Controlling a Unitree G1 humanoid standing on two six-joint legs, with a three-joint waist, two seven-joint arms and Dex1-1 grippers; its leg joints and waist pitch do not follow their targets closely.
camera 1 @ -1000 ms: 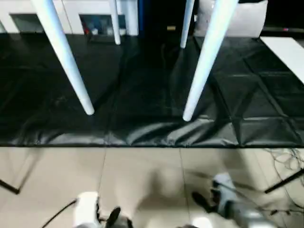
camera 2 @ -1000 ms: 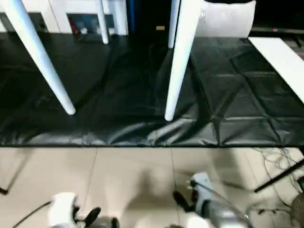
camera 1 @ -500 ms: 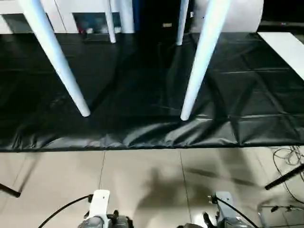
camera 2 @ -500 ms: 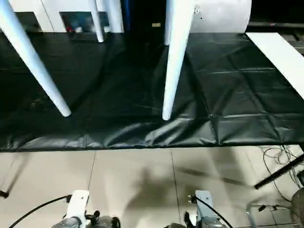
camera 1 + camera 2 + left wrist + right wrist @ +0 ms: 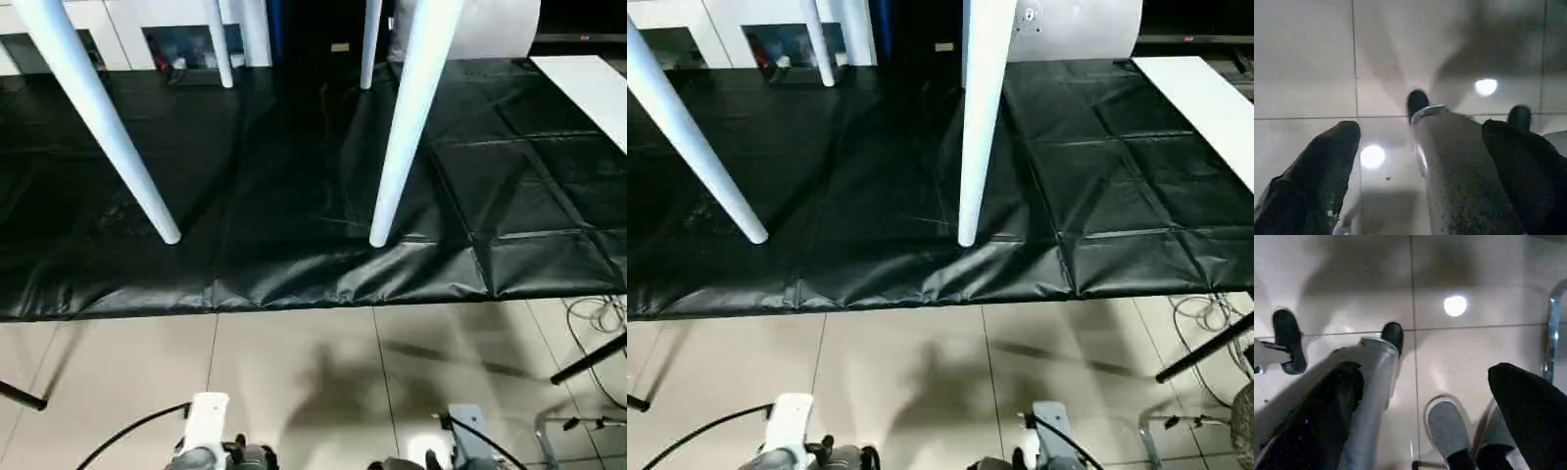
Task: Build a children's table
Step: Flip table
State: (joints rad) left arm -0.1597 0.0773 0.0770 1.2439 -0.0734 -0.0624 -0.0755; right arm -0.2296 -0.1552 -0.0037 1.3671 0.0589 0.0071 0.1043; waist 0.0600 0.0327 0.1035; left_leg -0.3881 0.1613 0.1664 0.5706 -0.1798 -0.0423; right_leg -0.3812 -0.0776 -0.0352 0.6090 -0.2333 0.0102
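Nearest to me is pale tiled floor [image 5: 294, 382], and both my arms hang low over it. My left gripper [image 5: 1420, 161] has its jaws apart, gripping nothing; between its two black fingers [image 5: 1312, 181] I see one of my silver limbs and floor tiles. My right gripper [image 5: 1425, 416] also has its jaws apart and empty, with a grey shoe [image 5: 1447, 426] on the tiles beyond them. A black stand leg [image 5: 588, 357] and some loose cables [image 5: 598, 318] lie on the floor at my right.

Past the tiles lies a black padded mat [image 5: 490, 196], its near edge wrinkled. The children's table stands on this mat, well apart from both grippers. Its near left leg [image 5: 93, 108] slants down to the mat close to the near edge, and its near right leg [image 5: 404, 117] comes down just behind the wrinkles. The two far legs [image 5: 217, 44] stand toward the mat's far edge. The tabletop is above my view.

A white board [image 5: 588, 93] lies at the mat's right edge. Beyond the far edge stands a white cabinet [image 5: 186, 34] with dark compartments.
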